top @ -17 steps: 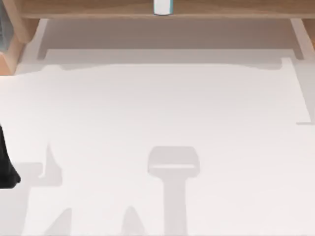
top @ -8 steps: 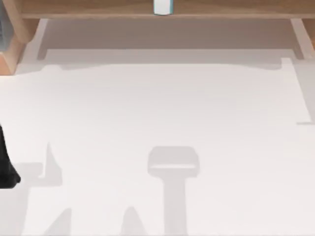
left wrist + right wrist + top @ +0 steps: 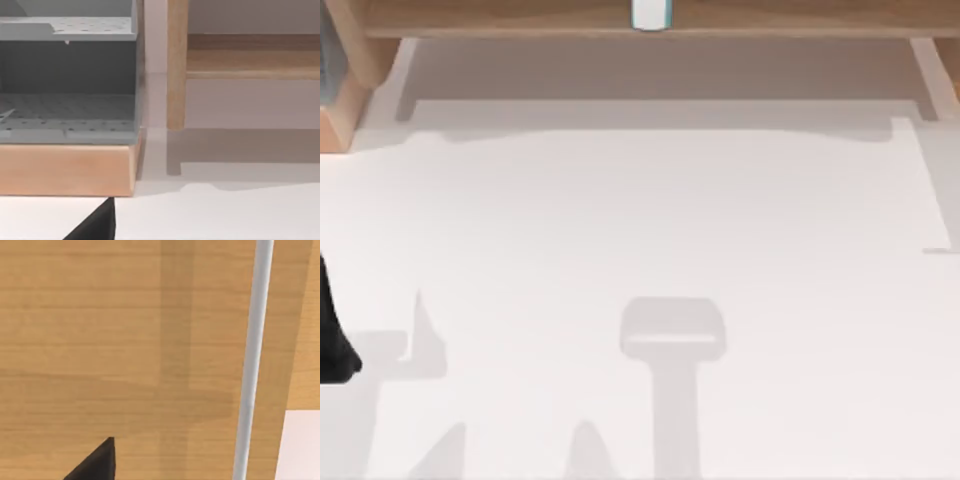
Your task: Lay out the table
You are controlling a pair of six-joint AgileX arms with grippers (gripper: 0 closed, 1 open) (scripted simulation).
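The table point(image 3: 650, 210) is a broad plain white top that spreads across the top view, with nothing lying on its open surface. A black part of my left arm point(image 3: 334, 335) juts in at the table's left edge. In the left wrist view a dark corner of my left gripper point(image 3: 95, 226) hangs over the white table point(image 3: 225, 215), facing a grey rack. In the right wrist view a dark corner of my right gripper point(image 3: 95, 462) sits before a wooden surface point(image 3: 100, 330).
A wooden shelf point(image 3: 520, 18) runs along the far edge, with a small white and teal object point(image 3: 650, 15) on it. A grey perforated rack point(image 3: 65, 80) on a wooden base point(image 3: 65, 169) stands at the far left beside a wooden post point(image 3: 176, 65). A white pole point(image 3: 252, 360) crosses the wood.
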